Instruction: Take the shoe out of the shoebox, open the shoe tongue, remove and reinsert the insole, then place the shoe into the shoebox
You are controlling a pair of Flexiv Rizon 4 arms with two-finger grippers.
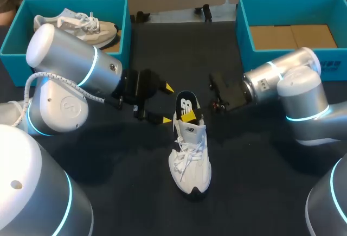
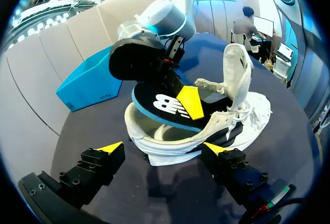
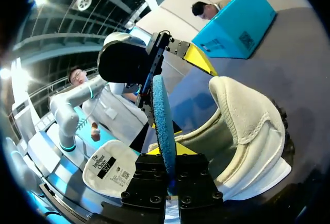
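Here's the white shoe standing on its sole in the middle of the dark table, toe aimed at the near edge, heel toward the far edge, laces lying loose over the front. From the left wrist view the shoe has its tongue pulled up and standing tall, mouth gaping.

And look at the insole: black on top with a white logo, blue underneath, rising out of the heel opening at a slant, its front end down inside the shoe. The right gripper comes in from the right edge and is clamped on that insole, one yellow tip pressed on the black top face. The left wrist view confirms it: the right gripper has a yellow tip flat on the insole. In its own view the right gripper has the blue edge of the insole standing straight up between its fingers, the shoe just beside it.

Over on the other side, the left gripper hangs just beside the heel, fingers spread wide, touching nothing. Its own view shows the left gripper with both yellow tips well apart and the heel just ahead of them.

Far left corner: the left shoebox, teal, with a second shoe lying in it. Far right corner: the right shoebox, teal too, brown cardboard showing on its floor
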